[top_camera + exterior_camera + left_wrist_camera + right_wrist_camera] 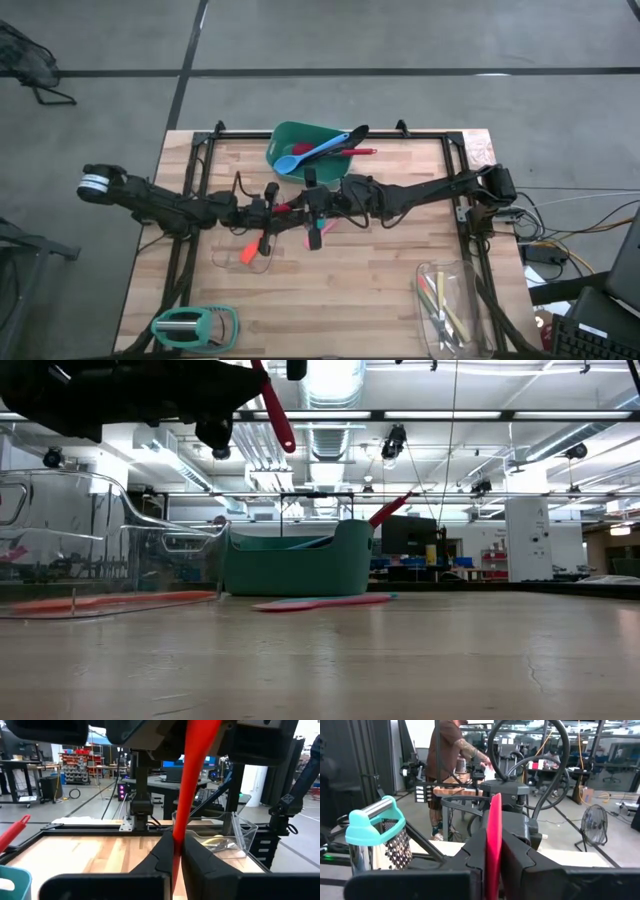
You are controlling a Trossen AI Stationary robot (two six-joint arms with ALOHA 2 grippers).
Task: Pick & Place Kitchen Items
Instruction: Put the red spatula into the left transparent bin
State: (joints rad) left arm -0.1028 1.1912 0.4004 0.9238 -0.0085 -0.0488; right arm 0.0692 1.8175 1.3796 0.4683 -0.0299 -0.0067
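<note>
A red utensil (pixel 285 208) hangs over the middle of the table between my two grippers. My left gripper (pixel 268 208) reaches in from the table's left and is shut on it. My right gripper (pixel 312 205) comes from the right and is also shut on it. A green tub (pixel 300 148) at the far edge holds a blue spoon (pixel 312 152), a black spoon and a red-handled utensil. An orange utensil (pixel 248 252) lies in a clear tray and a pink and teal one (pixel 318 232) lies flat on the wood below the grippers. My left gripper pinches the red utensil's slim handle (pixel 176 845) between its two fingers, coming level from the table's left. The handle runs up and away from the fingers at a slant, clear of the table. My right gripper pinches a flat red part (pixel 494 840) of the same utensil between its two fingers, level from the table's right. The part stands on edge between the fingers and sticks out past them. It is lifted clear of the table.
A clear glass tray (pixel 450 305) with several utensils sits at the near right corner. A teal-handled grater (pixel 195 325) lies at the near left. A black frame (pixel 190 180) rims the table. A person stands in the room beyond, in the right wrist view.
</note>
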